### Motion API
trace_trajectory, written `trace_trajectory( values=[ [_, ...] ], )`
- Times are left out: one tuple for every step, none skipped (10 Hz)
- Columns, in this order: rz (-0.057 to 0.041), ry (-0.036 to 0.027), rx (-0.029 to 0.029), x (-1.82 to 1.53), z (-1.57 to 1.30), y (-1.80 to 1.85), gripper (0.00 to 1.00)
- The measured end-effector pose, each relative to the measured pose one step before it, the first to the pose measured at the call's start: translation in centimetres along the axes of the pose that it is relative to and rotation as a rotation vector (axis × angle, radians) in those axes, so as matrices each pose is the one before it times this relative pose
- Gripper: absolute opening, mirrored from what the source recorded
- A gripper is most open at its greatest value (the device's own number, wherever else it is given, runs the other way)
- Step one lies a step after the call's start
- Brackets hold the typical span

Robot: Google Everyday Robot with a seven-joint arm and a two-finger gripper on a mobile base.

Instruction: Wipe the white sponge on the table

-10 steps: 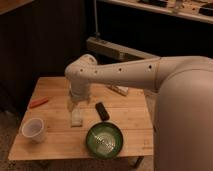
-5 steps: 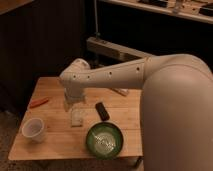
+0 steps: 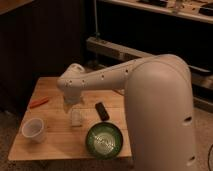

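The white sponge (image 3: pixel 76 119) lies flat on the light wooden table (image 3: pixel 56 143), near its middle, left of the green bowl. My gripper (image 3: pixel 74 106) hangs from the white arm and points down right over the sponge's far end. It neither touches nor grips the sponge.
A green bowl (image 3: pixel 104 140) stands at the table's front right. A small black rectangular object (image 3: pixel 102 111) lies just right of the sponge. A translucent white cup (image 3: pixel 34 130) stands at the front left. An orange-red tool (image 3: pixel 39 103) lies at the left edge. Dark shelving stands behind.
The arm's wrist has shifted a little left and lower over the sponge, and the arm's body fills less of the right side. The sponge has stayed almost in place.
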Motion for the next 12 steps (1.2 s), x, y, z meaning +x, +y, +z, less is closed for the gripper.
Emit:
trace_trajectory(
  values=[
    [-0.01289, 0.01828, 0.00241, -0.346, 0.803, -0.058, 0.65],
    [-0.00894, 0.02321, -0.00406, -0.31, 0.881, 0.054, 0.65],
    [-0.00371, 0.02637, 0.00117, -0.159, 1.112, -0.377, 0.65],
    [-0.00136, 0.03238, -0.00478, -0.107, 1.089, -0.319, 0.65],
    [0.00806, 0.03001, -0.01606, -0.027, 0.661, -0.096, 0.65],
    [0.00908, 0.01781, -0.01102, 0.043, 0.374, -0.121, 0.65],
    [0.0077, 0.01721, -0.00937, 0.117, 0.418, -0.087, 0.65],
    [0.00695, 0.01949, -0.01823, 0.093, 0.473, 0.298, 0.65],
    [0.00365, 0.00812, -0.00849, 0.084, 0.145, 0.124, 0.65],
    [0.00228, 0.00523, -0.00928, 0.077, 0.081, 0.132, 0.65],
    [-0.00106, 0.0054, -0.01186, 0.179, 0.094, 0.277, 0.61],
    [-0.00048, 0.00316, -0.008, 0.183, 0.035, 0.251, 0.57]
  ],
)
